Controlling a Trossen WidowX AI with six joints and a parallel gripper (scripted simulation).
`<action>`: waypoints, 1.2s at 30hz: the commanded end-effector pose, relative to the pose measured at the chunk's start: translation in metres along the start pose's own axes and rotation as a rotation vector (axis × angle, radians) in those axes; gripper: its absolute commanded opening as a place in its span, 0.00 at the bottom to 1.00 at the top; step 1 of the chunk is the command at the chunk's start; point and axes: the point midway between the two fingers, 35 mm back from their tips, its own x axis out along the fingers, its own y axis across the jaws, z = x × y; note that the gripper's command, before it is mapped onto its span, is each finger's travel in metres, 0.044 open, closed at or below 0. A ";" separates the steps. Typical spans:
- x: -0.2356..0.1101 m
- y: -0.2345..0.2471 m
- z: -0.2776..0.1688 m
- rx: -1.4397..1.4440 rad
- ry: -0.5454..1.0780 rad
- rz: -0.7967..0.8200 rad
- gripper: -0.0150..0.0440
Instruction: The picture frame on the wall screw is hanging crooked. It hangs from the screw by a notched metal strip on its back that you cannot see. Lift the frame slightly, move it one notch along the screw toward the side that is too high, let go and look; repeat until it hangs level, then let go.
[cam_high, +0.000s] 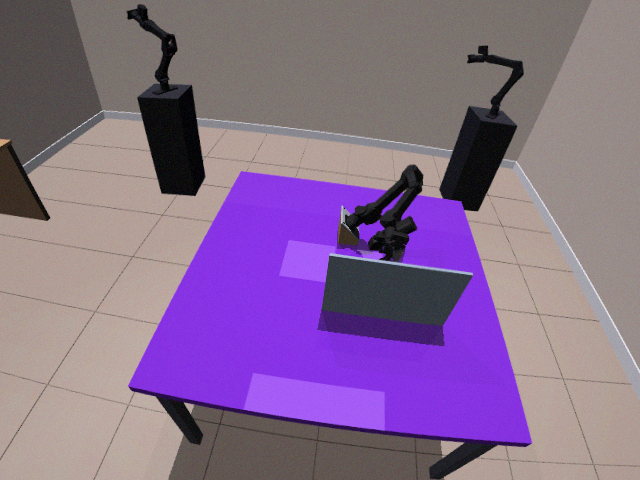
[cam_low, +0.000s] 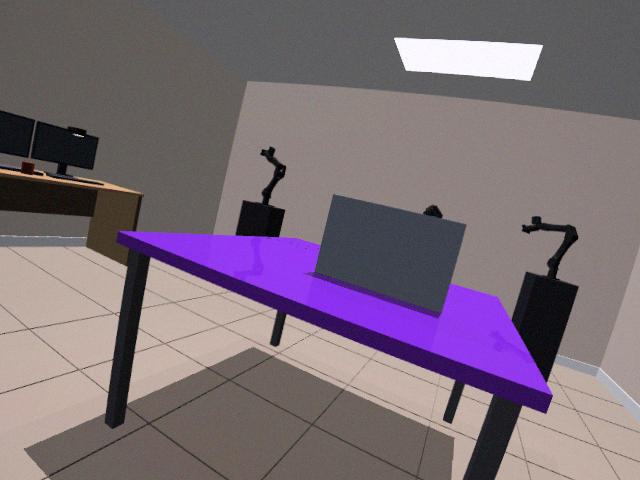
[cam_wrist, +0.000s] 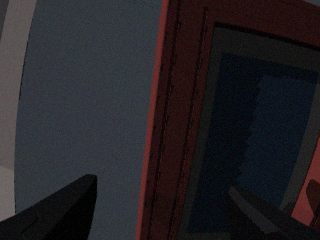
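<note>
One picture frame (cam_wrist: 175, 127), red-bordered with a dark centre, fills the right of the wrist view against the grey wall panel (cam_wrist: 87, 94), its long edge slightly off true. The gripper (cam_wrist: 160, 227) stands part open and empty, one dark finger (cam_wrist: 50, 230) at lower left, the other at lower right over the frame's lower corner. The frame looks stiff and light, though the dim view leaves this uncertain; best taken across its red border, near that lower corner.

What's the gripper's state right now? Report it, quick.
Gripper: open, holding nothing; its fingers straddle the red picture frame's side rail without closing on it.
</note>
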 end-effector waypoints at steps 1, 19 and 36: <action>0.006 -0.002 0.000 -0.001 0.000 -0.007 0.69; 0.034 -0.002 0.001 -0.001 0.001 -0.005 0.69; 0.034 -0.002 0.001 -0.001 0.001 -0.005 0.69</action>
